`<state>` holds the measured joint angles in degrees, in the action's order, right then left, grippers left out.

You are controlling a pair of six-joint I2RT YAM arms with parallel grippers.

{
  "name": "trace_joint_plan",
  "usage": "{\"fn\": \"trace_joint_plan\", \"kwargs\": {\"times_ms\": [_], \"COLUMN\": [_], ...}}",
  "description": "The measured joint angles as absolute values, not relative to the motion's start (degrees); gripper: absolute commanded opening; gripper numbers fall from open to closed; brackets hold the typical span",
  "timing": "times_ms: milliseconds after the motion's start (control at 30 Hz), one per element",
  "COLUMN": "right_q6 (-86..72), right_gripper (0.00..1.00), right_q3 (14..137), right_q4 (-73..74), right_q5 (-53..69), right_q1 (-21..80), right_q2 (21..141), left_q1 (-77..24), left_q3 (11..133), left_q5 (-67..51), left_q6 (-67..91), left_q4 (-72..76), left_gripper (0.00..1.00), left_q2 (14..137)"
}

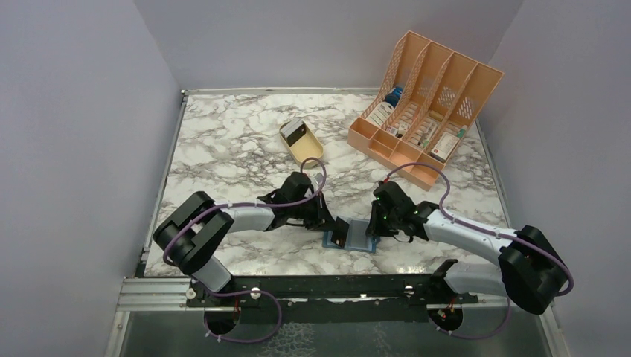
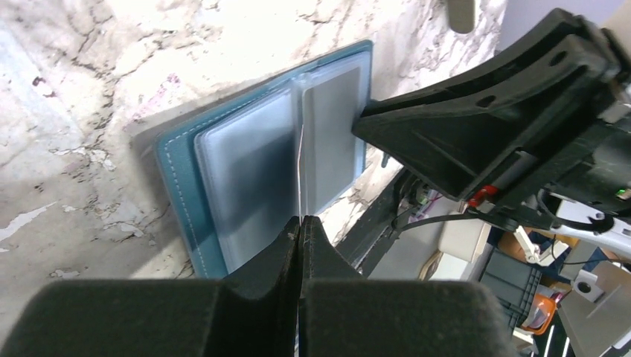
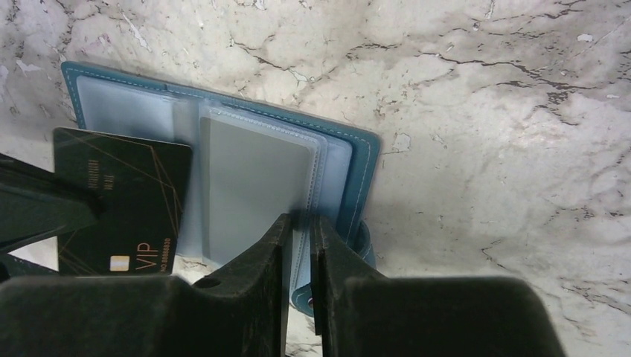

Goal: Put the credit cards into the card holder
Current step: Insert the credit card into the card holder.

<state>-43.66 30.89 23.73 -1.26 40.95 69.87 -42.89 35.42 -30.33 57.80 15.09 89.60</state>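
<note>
The left claw [image 2: 300, 223] is pinched shut on a black credit card [image 3: 123, 201]. Its own camera meets that card edge-on, so only a thin pale line [image 2: 300, 171] rises from the fingertips. The card's gold-lined face with "VIP" lettering shows only in the right wrist view. There its left edge is covered by a left fingertip [image 3: 41, 212], and its near edge is cut off by the right claw's body.

The right claw [image 3: 299, 227] stands narrow, with a pale blue leaf of the card holder [image 3: 260, 178] in the gap. Whether the pads actually press the leaf cannot be told.

The card holder lies open on the marble desk [image 1: 223, 141], close to the near edge, between the two claws. The card lies over its left half. No view makes clear whether the card's edge has entered a pocket.

From above, both claws [image 1: 327, 221] [image 1: 374, 225] overlap only the holder's top corners, and the card is only a dark patch [image 1: 340, 234]. Only that view shows the far side of the desk. It holds a tan tray [image 1: 311, 154] with more cards [image 1: 295, 132], too small to count, and an orange file rack [image 1: 424, 97] to the right.
</note>
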Motion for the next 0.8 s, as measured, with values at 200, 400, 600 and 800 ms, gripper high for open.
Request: {"fn": "trace_joint_plan", "kwargs": {"times_ms": [200,400,600,800], "right_q6": [-43.7,-43.9,-44.2,-44.3], "right_gripper": [0.12,0.11,0.10,0.09], "right_q3": [30.2,29.6,29.3,29.1], "right_q4": [22.3,21.3,21.0,20.9], "right_q5": [-1.2,-1.2,-1.3,-1.5], "right_q1": [40.9,40.9,40.9,40.9], "right_q2": [69.7,69.4,68.9,68.7], "left_q1": [-43.5,-43.6,-43.8,-44.5], "left_q3": [35.0,35.0,35.0,35.0], "left_q5": [-30.1,-30.1,-30.0,-29.1], "left_q6": [58.0,58.0,58.1,58.2], "left_q4": [15.8,17.2,17.5,17.3], "left_gripper": [0.00,0.00,0.00,0.00], "left_q2": [91.4,92.8,92.7,90.8]}}
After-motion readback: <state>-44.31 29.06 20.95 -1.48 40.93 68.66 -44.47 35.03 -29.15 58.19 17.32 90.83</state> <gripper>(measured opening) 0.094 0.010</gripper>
